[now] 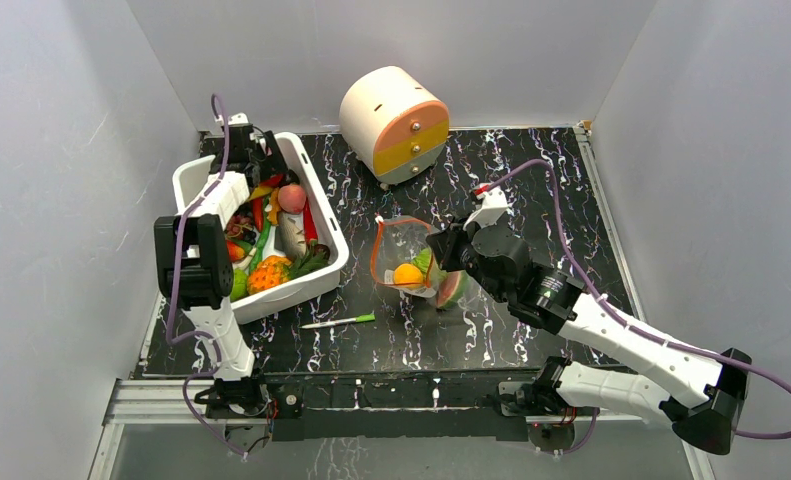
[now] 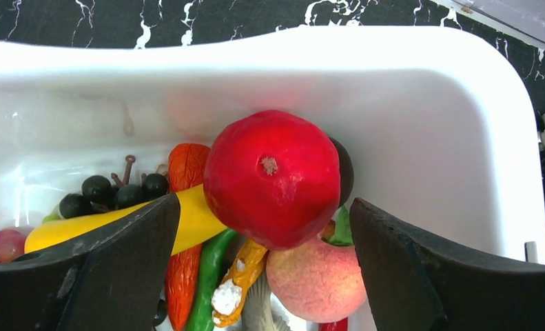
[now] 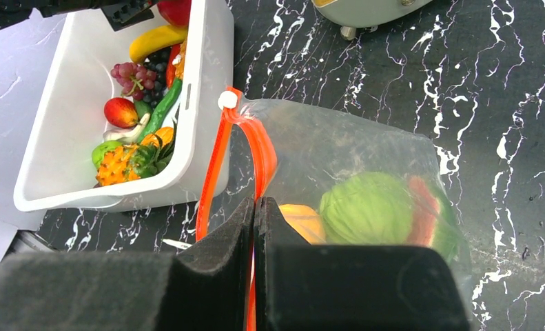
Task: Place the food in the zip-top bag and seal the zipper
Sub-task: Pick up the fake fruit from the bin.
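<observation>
Food (image 1: 271, 272) mostly sits in the white bin (image 2: 324, 48) at left. An orange piece (image 1: 408, 273) and a green-red one (image 3: 376, 207) lie in the zip-top bag (image 1: 403, 240), mid table (image 1: 531, 170). Your left claw (image 2: 261, 221) is wide open and empty, astride the round red fruit (image 2: 273, 179). Your right claw (image 3: 255, 207) is pinched tight on the zipper (image 3: 211, 172). Risks: the glossy fruit could squirt out sideways or drag the peach (image 2: 314, 279) touching it — and the bag mouth, held at one spot, may sag.

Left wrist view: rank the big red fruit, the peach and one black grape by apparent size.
1. red fruit, though it is nearest the camera, so its lead is unsure.
2. peach, partly hidden.
3. black grape, clearly smallest.
</observation>
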Robot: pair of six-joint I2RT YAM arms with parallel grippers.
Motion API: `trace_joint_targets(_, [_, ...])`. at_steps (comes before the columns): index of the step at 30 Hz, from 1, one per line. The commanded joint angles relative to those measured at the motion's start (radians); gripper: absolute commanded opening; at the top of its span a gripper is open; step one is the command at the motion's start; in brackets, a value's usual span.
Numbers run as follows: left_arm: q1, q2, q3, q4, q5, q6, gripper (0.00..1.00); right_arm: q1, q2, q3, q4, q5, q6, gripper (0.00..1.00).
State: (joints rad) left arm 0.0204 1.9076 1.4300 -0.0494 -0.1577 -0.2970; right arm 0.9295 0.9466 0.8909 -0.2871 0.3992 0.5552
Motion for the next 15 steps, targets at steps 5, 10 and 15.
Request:
trace_joint_targets(5, [0.005,0.051,0.069,0.074,-0.016,0.052,0.89,0.003,-0.012,0.029,0.045,0.019,0.012,0.00])
trace_joint_targets(10, [0.005,0.083,0.093,0.070,-0.003,0.053,0.77,0.003,-0.008,0.044,0.045,0.024,0.006,0.00])
trace_joint_targets(15, [0.005,0.076,0.109,0.049,0.009,0.042,0.58,0.003,-0.013,0.042,0.040,0.022,0.006,0.00])
